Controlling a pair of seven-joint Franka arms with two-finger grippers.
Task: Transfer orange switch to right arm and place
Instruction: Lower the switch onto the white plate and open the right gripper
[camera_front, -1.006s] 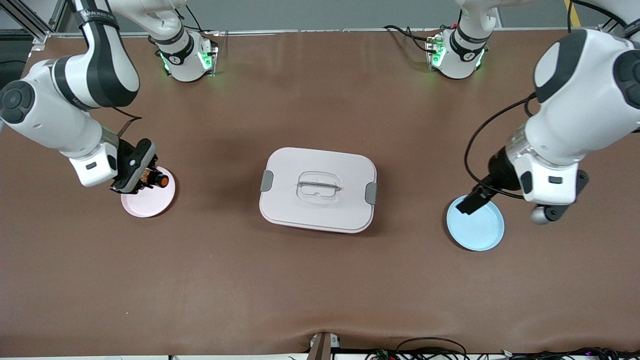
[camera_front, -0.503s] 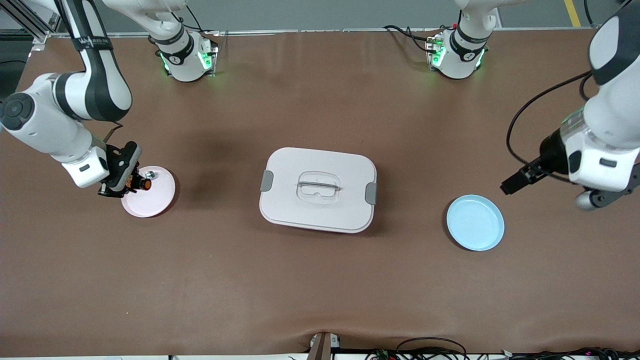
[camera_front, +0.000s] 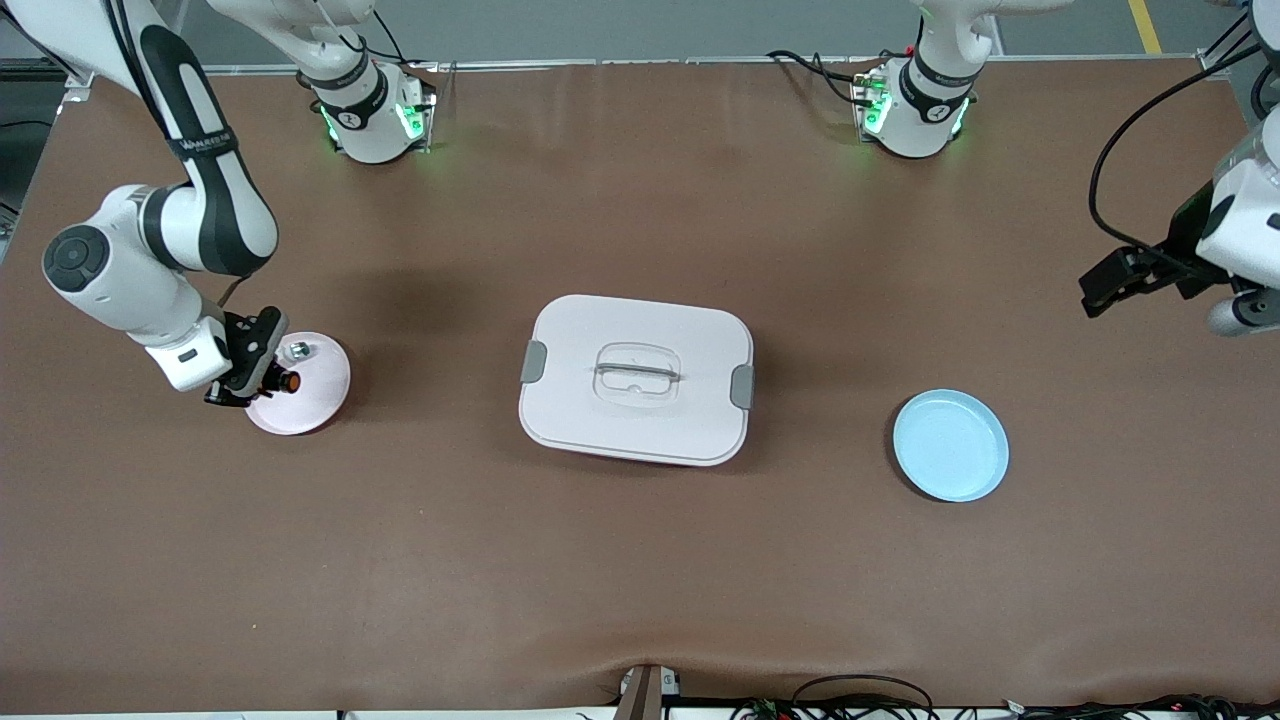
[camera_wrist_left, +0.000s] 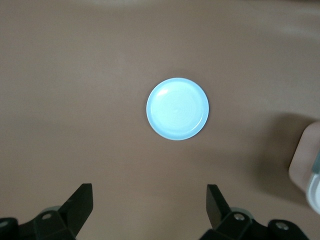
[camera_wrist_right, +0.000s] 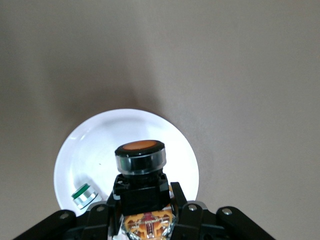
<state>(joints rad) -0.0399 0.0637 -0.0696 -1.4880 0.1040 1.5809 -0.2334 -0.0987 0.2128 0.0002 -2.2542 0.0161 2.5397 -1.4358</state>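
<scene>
the right gripper (camera_front: 262, 377) is clamped on the tiny black push-button switch with a round orange cap (camera_front: 287, 381), just above the rim of the pale pink round plate (camera_front: 318, 405) near the table edge at the right arm's end. the cap points across the plate, past a small silver-and-green part (camera_wrist_right: 83, 195). the left gripper (camera_wrist_left: 150, 206), fingers spread and holding nothing, waits high over the brown table (camera_front: 640, 560) at its own end.

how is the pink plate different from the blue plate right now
The pink plate holds a small silver part, with the right gripper, shut on the orange switch, above it. The blue plate holds nothing; the left gripper, open, hangs high up, off to the side of it. Both are round and shallow.
</scene>
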